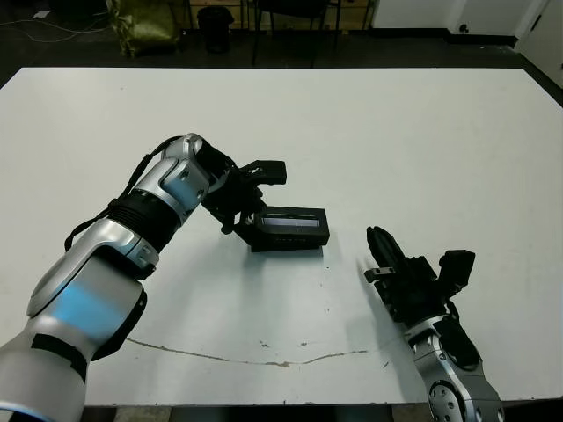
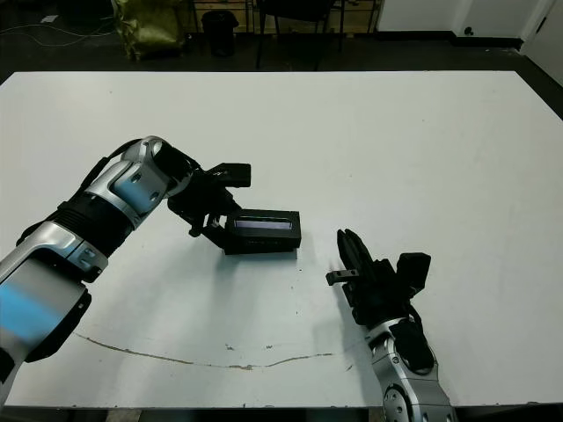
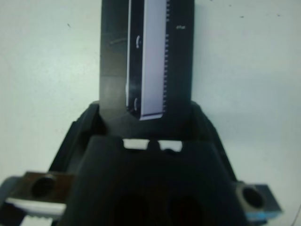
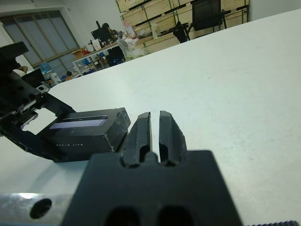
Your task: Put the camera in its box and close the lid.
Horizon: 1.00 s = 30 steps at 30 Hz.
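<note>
The lid (image 1: 290,224), a black cover with a long glossy grey strip, lies flat on the white table just left of centre. It sits over the box, so the white-lined tray and the camera are hidden. My left gripper (image 1: 242,218) is at the lid's left end. In the left wrist view its fingers (image 3: 91,125) press against both long sides of that end. My right gripper (image 1: 380,244) rests low near the front right, a short way right of the lid. It is shut with nothing in it, and its fingertips (image 4: 141,123) point towards the table's far edge, past the lid's right end.
A thin dark crack line (image 1: 264,356) runs across the table near its front edge. Beyond the far edge stand a yellow-green bag (image 1: 145,26) and chair legs. A person (image 4: 106,29) sits at a desk far off in the right wrist view.
</note>
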{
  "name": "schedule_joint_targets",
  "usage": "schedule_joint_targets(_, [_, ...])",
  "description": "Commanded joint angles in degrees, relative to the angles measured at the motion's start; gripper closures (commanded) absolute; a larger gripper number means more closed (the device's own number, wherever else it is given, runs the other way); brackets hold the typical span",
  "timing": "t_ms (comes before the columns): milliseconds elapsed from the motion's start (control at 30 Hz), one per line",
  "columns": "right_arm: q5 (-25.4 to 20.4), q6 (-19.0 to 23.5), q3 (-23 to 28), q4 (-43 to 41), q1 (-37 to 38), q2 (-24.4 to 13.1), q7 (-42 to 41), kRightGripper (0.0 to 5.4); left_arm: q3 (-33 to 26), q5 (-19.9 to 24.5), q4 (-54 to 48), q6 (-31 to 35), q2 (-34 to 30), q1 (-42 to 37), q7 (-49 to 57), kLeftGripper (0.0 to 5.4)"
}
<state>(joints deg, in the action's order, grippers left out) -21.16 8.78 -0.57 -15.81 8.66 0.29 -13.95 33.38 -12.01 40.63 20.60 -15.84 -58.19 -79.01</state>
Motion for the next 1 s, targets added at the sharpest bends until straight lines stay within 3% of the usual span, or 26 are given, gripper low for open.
schedule_joint_targets(33, [-0.20,0.45,0.21,0.88,0.60,-0.16,-0.07,5.40,0.96,-2.14,0.85,0.70,-1.58,0.79,0.26,2.81])
schedule_joint_targets(1000, [-0.12,0.78,0.06,0.33,0.75,-0.03,-0.05,5.40,4.01,-4.25,-1.03,1.58,-4.34,1.03,-1.57,2.83])
